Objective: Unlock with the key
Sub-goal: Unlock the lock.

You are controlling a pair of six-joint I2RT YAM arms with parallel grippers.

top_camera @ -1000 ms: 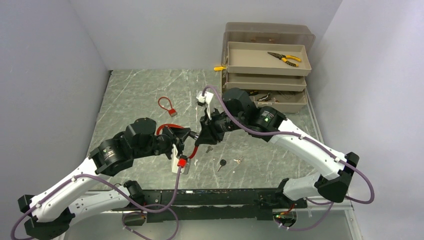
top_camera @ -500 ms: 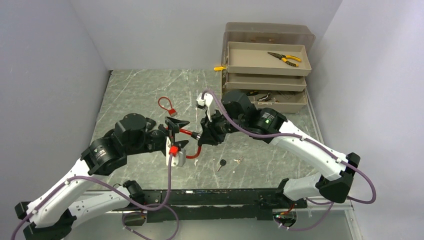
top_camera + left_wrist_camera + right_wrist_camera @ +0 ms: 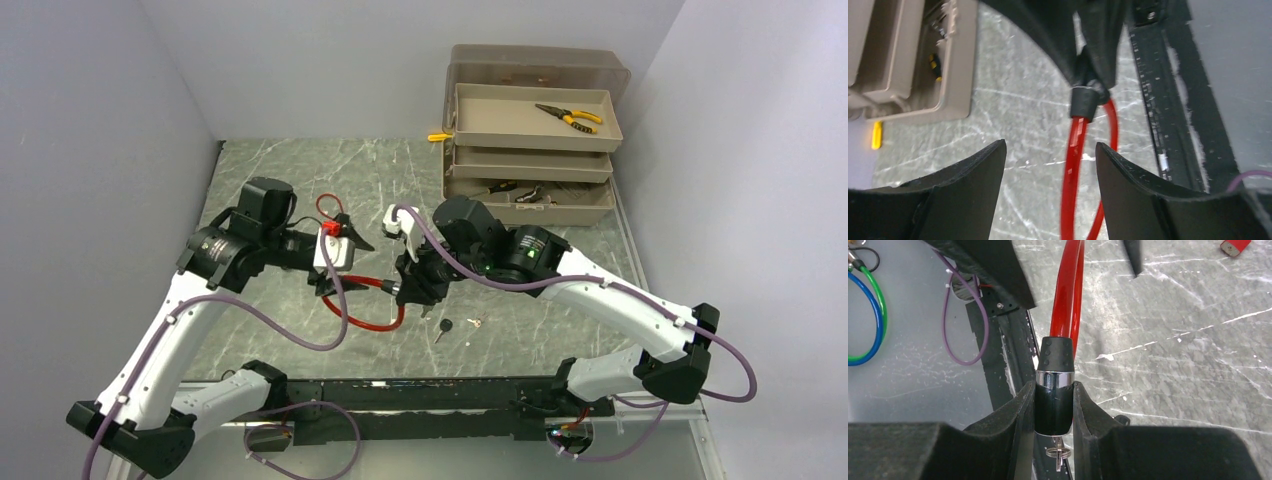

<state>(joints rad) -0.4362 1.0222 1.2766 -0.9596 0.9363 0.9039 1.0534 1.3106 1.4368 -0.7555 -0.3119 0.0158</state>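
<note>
Right fingers flush on cable lock; left fingers apart

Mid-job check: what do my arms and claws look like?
The left arm and right arm have white links with black joints. A purple cable loops along each. The left claw and right claw each have two thick matte-black fingers.

Cable: glossy red. Lock body: black, with a chrome band. Right fingers: matte black. Desk: grey-green, marbled, with white veining. Tool trays: beige. Pliers: yellow-and-black handles. Left arm: white links, black joints.
</note>
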